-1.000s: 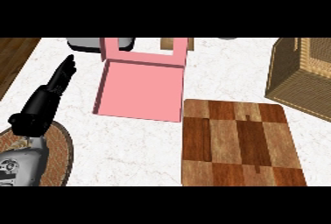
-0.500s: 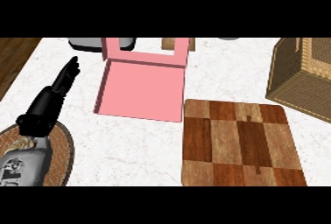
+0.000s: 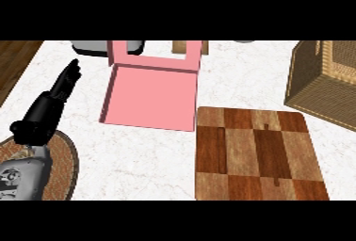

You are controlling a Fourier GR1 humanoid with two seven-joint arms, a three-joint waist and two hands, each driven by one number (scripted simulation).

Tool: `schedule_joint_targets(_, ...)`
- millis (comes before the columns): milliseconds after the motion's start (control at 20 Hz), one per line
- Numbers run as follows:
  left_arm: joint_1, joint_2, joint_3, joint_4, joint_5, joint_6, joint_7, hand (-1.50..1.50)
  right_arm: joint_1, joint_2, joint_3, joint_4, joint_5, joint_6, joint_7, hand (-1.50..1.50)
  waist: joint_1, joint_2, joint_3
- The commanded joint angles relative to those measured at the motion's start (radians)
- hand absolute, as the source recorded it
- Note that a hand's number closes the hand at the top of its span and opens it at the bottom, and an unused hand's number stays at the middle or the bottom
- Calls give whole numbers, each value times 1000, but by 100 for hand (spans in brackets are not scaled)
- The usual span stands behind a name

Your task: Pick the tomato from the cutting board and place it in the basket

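The wooden cutting board (image 3: 257, 153) lies at the lower right of the counter, and no tomato shows on it or anywhere else in the head view. The wicker basket (image 3: 323, 80) stands at the right edge, only partly in view; part of its inside is visible. My left hand (image 3: 50, 102) is at the left, fingers straight and pointing away from me, holding nothing, well apart from the board. My right hand does not show.
A pink open box (image 3: 151, 89) sits in the middle, its lid standing up at the back. A round woven mat (image 3: 64, 162) lies under my left forearm at lower left. Grey objects (image 3: 90, 45) stand along the counter's far edge. Dark wood floor shows beyond the counter's left edge.
My left hand has shifted slightly right and then back between the frames. The board, box and basket have not moved.
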Motion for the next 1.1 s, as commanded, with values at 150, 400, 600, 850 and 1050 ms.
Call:
schedule_joint_targets(150, 11, -8, -10, 4, -21, 13, -5, 0, -2, -12, 126, 5, 138, -25, 22, 150, 0, 4, 0)
schedule_joint_targets(400, 5, -16, -18, 7, -20, 8, -5, 0, 30, 12, 199, 19, 228, -118, -19, 150, 0, 5, 1)
schedule_joint_targets(600, 12, -7, -8, 51, -27, 8, -49, 0, 17, 6, 239, 45, 274, -103, -86, 150, 1, 9, 1)
schedule_joint_targets(850, 20, -15, -9, -6, -16, 8, -21, 0, 2, 22, 201, 109, 241, -28, -120, -150, -4, 1, 1)
schedule_joint_targets(1050, 32, -17, -7, 13, -35, 24, -30, 0, -28, -3, 157, 117, 202, 24, -123, -150, -17, -3, 1)
